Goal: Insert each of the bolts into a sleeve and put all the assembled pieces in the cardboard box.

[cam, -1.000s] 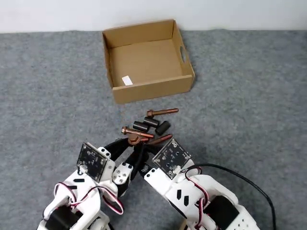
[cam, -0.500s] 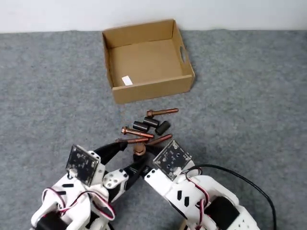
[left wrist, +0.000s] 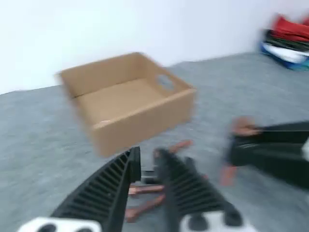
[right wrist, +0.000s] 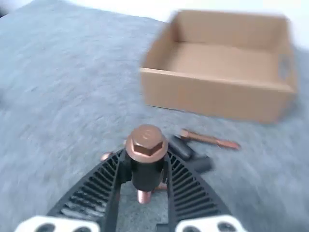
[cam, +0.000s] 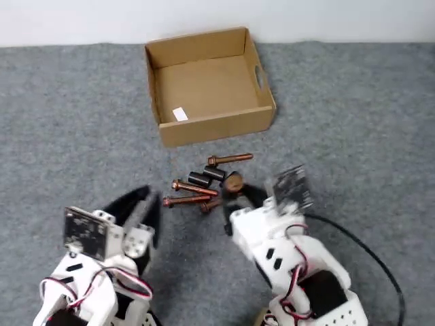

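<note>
My right gripper (cam: 234, 187) (right wrist: 145, 157) is shut on a black sleeve (right wrist: 145, 173) with a copper bolt (right wrist: 146, 140) through it, head up, held over the pile's right side. Four loose bolts (cam: 230, 159) (cam: 194, 187) (cam: 183, 200) and three black sleeves (cam: 198, 180) (cam: 215, 172) lie on the carpet in front of the cardboard box (cam: 211, 129) (right wrist: 212, 99). My left gripper (cam: 144, 202) (left wrist: 147, 159) hangs to the left of the pile, fingers a narrow gap apart with nothing between them. The left wrist view has the right gripper and its bolt head (left wrist: 244, 126).
The box (left wrist: 145, 121) has only a small white label (cam: 179, 114) on its floor. Grey carpet spreads free on both sides of the box. A black cable (cam: 367, 248) runs from the right arm's base. Coloured items (left wrist: 289, 36) lie far off by the wall.
The left gripper has let go of the bolt and drawn back to the left. The right gripper has swung right and forward with the bolt-and-sleeve piece.
</note>
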`<state>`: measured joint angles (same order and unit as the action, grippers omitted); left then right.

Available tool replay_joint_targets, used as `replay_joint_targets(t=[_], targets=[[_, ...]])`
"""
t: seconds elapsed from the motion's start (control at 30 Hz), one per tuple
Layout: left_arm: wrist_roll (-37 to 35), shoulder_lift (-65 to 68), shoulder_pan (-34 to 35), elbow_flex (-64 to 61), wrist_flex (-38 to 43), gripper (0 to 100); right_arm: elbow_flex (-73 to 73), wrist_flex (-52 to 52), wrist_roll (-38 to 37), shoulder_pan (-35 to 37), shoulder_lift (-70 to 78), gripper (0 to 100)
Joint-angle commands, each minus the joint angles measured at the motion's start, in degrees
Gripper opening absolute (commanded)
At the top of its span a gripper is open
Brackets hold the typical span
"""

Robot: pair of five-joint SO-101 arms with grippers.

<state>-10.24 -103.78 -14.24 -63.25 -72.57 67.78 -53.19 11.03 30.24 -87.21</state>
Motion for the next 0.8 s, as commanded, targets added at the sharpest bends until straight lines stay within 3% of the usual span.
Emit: replay_joint_targets(t=[0.0,0.17,0.47,0.6,0.77], targets=[[0.3,-0.3,9.5,-3.1,2.3,0,-10.5,0.3,6.7,-5.1,9.4,0.8],[0.3,-0.3,15.6,-15.4,2.3,0,-25.6,0.3,11.1,-8.4,29.8,0.8],[0.4,-0.4,16.2,-29.7,8.3,0,-55.1,8.0,11.0,-13.1,63.1,0.8],[0.4,-0.4,16.3,-33.2,13.5,0,-66.7,13.1,7.0,-13.8,76.8,0.8],[0.3,-0.2,16.3,-33.3,14.2,0,-79.7,17.1,2.0,-13.8,91.7,0.8]])
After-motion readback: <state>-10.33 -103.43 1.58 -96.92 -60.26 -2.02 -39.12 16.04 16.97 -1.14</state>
